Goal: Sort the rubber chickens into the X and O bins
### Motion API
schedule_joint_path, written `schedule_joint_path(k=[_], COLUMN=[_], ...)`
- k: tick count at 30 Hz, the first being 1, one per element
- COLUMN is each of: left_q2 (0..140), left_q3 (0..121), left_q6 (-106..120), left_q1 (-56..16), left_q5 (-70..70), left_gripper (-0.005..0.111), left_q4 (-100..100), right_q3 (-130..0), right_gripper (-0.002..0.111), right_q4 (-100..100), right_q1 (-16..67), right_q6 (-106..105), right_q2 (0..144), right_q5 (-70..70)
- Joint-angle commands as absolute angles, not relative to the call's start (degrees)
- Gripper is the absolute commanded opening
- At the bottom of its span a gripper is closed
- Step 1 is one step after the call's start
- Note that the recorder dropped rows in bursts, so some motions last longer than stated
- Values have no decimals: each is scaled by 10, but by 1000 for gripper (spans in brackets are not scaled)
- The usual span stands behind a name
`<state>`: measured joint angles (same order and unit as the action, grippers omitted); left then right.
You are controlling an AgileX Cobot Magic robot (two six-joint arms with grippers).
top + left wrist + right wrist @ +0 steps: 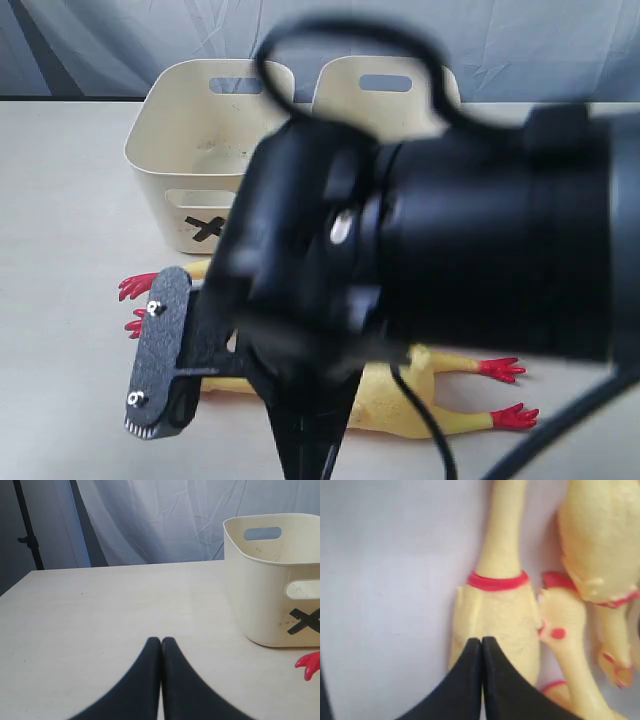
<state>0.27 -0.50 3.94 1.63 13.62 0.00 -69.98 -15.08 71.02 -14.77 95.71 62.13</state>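
Two bins stand at the back of the desk (60, 200). The X bin (190, 150) is nearer and shows its black cross; the second bin (385, 75) is just beside and behind it, its mark hidden. Most of the exterior view is blocked by the right arm (480, 250), which reaches across the middle. The chickens (440, 395) lie on the desk in front of the X bin, none sorted yet; exact count not readable. In the right wrist view one chicken (495, 615) lies directly under the right fingers (465, 680), a neighbour touching or nearly touching its side. Right fingers pressed together, holding nothing, tips over the body near the red neck band (497, 580). Left fingers (145, 680) likewise closed and empty, over bare desk, X bin to one side, one red foot (310, 665) at the frame edge. Judgement: step in hand is the first pick by the right arm. To do it well: open wide before descending, straddle the body across its width close to the band, keep the neighbour outside the fingers, and close gently since the rubber should squash. Which bin this chicken suits cannot be told here.
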Motion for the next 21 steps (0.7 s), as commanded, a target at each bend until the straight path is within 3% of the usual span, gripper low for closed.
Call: schedule_joint_path(k=[1,9,11,13,15,16,18,21], left_q2=[0,0,0,0,0,0,0,0], left_q3=[0,0,0,0,0,0,0,0], left_q6=[37,37,37,37,37,37,37,37], left_q1=[15,15,15,15,15,15,15,15], left_q5=[132,132,132,132,132,132,132,132], left_gripper=[0,0,0,0,0,0,0,0], left_q4=[-4,-4,-4,-4,-4,-4,-4,-4], right_q3=[-654,-573,-567,-569,-569,-569,-569,-569], right_gripper=[-1,4,17,38,71,82,87,79], right_q4=[-314,-336,-300,-260,-238,-234,-236,-269], right_q1=[794,740,717,699,686,683,680,680], right_q6=[25,18,-12,-36,-36,-33,-27,-27], right_q2=[986,986,986,986,986,986,986,996], right_q5=[627,579,567,545,513,501,476,476])
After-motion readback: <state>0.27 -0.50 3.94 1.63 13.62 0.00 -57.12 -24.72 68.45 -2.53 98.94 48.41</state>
